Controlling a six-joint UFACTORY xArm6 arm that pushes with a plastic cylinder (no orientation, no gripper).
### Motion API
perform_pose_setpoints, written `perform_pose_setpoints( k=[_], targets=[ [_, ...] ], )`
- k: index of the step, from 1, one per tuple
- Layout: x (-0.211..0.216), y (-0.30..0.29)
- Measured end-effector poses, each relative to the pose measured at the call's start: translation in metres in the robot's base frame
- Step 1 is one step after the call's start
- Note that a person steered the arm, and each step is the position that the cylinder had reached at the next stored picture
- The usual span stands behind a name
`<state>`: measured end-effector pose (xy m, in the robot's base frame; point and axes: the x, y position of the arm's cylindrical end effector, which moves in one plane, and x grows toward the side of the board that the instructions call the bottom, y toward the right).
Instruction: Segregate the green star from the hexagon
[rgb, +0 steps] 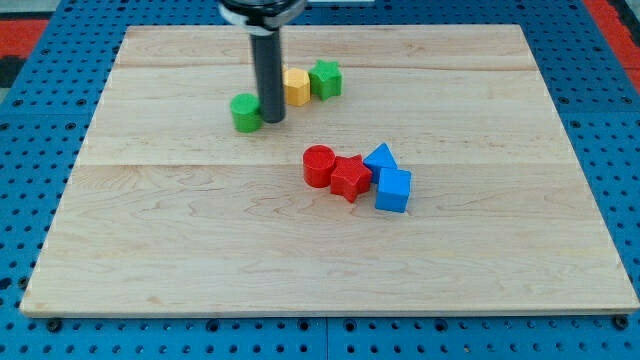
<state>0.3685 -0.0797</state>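
Note:
The green star (325, 79) sits near the view's top, touching the right side of the yellow hexagon (296, 87). My tip (271, 121) rests on the board just left of and below the hexagon, right beside a green round block (245, 112) on its left. The rod hides part of the hexagon's left side.
A red cylinder (319, 165), a red star (349, 178), a blue triangle (380, 158) and a blue cube (393, 190) cluster at the board's middle. The wooden board (180, 250) lies on a blue pegboard (30, 120).

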Motion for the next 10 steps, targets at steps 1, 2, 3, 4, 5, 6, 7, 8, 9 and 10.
perform_pose_setpoints(
  k=[1,2,3,4,5,6,7,8,9,10],
  targets=[
    [0.000,-0.042],
    [-0.004,-0.074],
    [-0.010,-0.107],
    [-0.011,-0.114],
    [-0.011,-0.052],
    [-0.004,0.009],
    [-0.007,0.052],
    [-0.028,0.081],
    [-0.048,0.098],
    [-0.067,0.121]
  ],
)
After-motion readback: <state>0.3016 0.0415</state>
